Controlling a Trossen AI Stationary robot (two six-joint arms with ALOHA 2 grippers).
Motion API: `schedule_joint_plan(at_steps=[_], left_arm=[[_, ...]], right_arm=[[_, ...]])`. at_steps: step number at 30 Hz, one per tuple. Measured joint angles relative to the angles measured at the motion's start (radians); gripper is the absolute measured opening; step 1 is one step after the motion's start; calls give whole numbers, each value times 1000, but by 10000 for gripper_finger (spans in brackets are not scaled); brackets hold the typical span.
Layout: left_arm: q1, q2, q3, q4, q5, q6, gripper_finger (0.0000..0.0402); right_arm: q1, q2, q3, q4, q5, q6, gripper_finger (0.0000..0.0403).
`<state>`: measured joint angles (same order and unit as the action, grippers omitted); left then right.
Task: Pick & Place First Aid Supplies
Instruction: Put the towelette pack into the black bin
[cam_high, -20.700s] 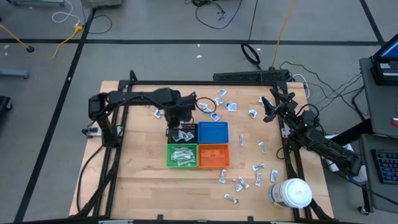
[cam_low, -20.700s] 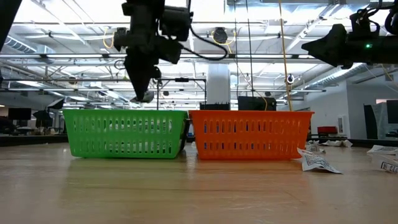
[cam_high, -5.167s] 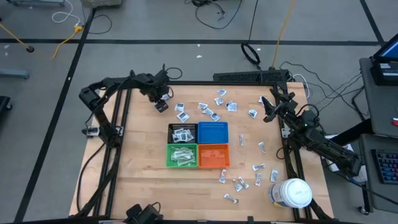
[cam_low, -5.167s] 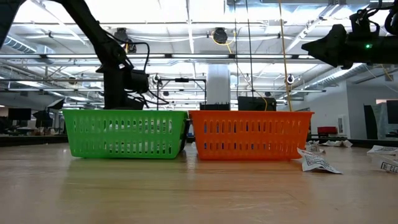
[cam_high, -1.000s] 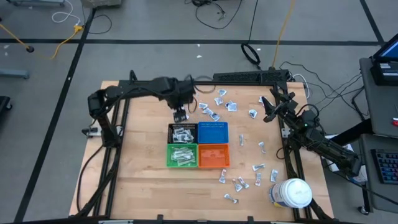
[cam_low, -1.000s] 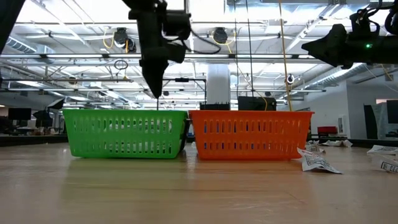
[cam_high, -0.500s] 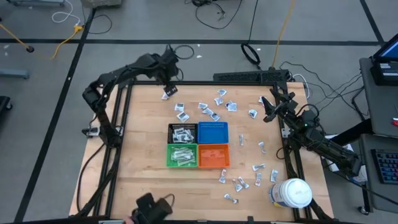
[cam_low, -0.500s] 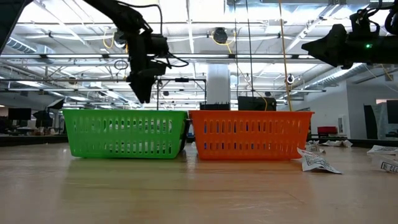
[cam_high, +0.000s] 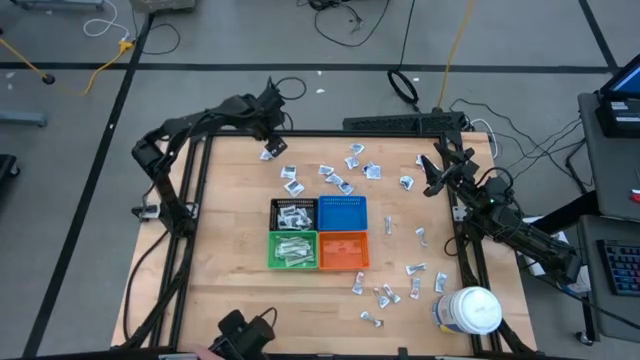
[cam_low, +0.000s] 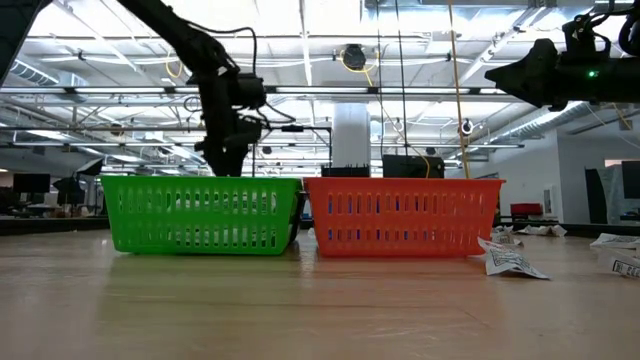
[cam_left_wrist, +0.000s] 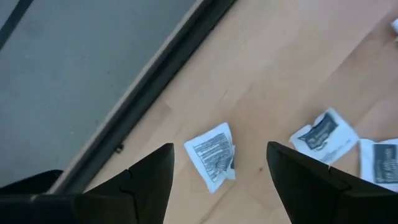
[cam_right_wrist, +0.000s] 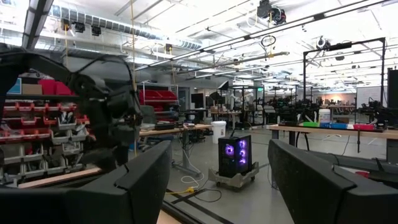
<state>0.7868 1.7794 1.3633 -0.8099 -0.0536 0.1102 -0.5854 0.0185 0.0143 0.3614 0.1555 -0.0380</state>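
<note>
The left gripper (cam_left_wrist: 219, 180) hangs over the far edge of the tabletop (cam_high: 230, 270), fingers (cam_left_wrist: 152, 180) spread wide and holding nothing. Right under it lies a packet (cam_left_wrist: 212, 155): small, flat, white, squarish, crinkled, with dark print lines. It sits beyond the black bin (cam_high: 294, 214), near the tabletop's far rim. The right gripper (cam_high: 432, 178) waits well to the right of that bin, fingers open and empty.

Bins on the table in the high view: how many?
4, in a two-by-two block mid-table: black bin and blue bin on the far row, green bin and orange bin on the near row. None seem hidden.
</note>
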Motion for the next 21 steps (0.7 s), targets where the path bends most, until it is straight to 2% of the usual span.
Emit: schedule_joint_plan(at_steps=[11, 17, 21], left_arm=[[-10, 1, -227, 190, 2, -27, 262], [-3, 1, -282, 260, 5, -31, 262], [5, 1, -294, 275, 42, -38, 262]], right_arm=[[0, 0, 0, 0, 0, 0, 263], [0, 0, 0, 0, 0, 0, 263], [0, 0, 0, 0, 0, 0, 263]])
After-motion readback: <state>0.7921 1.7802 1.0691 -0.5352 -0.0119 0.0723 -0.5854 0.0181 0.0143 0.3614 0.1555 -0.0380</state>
